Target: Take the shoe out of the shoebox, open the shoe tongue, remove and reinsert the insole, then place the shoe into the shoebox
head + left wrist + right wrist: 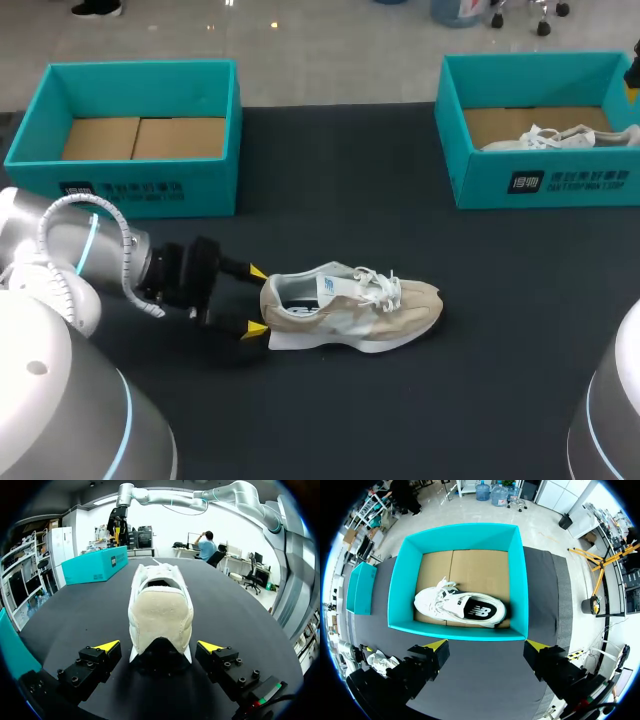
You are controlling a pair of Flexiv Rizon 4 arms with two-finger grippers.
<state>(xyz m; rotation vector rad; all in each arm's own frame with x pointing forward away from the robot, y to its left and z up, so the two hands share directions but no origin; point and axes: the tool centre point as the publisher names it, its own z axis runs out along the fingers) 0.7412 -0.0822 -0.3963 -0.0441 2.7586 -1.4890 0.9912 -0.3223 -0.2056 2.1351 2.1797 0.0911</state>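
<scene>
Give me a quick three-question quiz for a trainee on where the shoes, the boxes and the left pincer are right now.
1. True or false: the beige shoe lies on the table, outside the left shoebox and the right shoebox.
2. What is in the right shoebox? A) nothing B) a white shoe C) a loose insole
3. Fill in: the open left pincer has one finger on each side of the beige shoe's ____.
Key: 1 true; 2 B; 3 heel.
</scene>
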